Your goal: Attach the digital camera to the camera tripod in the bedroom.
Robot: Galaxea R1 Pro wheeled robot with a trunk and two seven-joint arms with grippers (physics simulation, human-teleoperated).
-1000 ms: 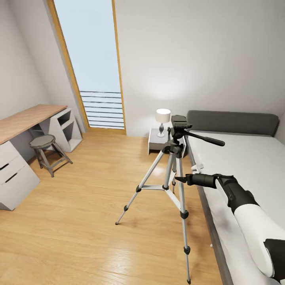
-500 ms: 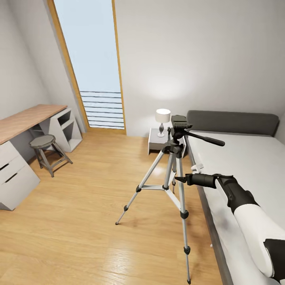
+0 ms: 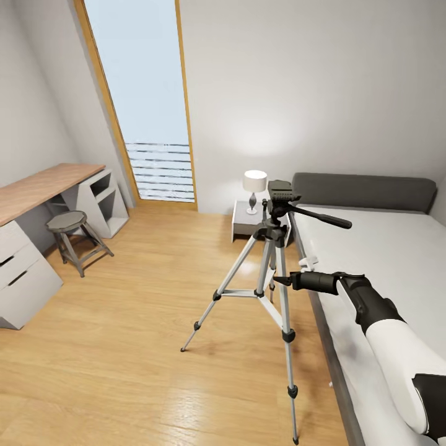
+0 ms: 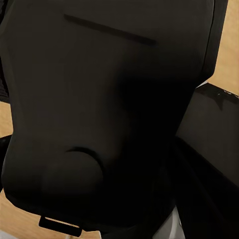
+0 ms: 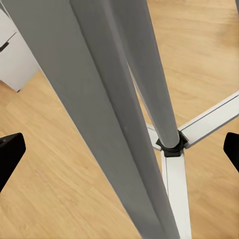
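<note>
Room: the robot is standing in the bedroom, facing the camera tripod [image 3: 272, 266], which is standing on the wood floor [image 3: 124, 347] just beside the bed [image 3: 384, 248].
Tripod head: the black head with its long handle [image 3: 319, 217] is sitting bare on top; no camera is mounted on it.
Right gripper: the right gripper [image 3: 286, 282] is reaching in at mid-height of the tripod legs. In the right wrist view its two fingertips [image 5: 11, 152] are showing at opposite edges with a grey leg [image 5: 99, 114] between them and untouched, so the jaws are standing wide apart and gripping nothing.
Left gripper: the left wrist view is looking onto a large dark body that cannot be identified, so it cannot be told whether this gripper is spread, closed or holding anything.
Digital camera: it cannot be made out for certain in any view; whether the dark body near the left wrist is the camera is impossible to say.
Step in hand: judging by the pose, the right arm is probably getting ready to steady the tripod.
Risk, tipping: the tripod is tall and light-looking, so a sideways push from the arm could be tilting it or sliding a foot on the smooth floor.
Risk, poor clamp: closing on a round, sloping leg may be letting it slip out.
Risk, handle: the long handle is jutting toward the bed and could be snagging an arm coming to the head.
</note>
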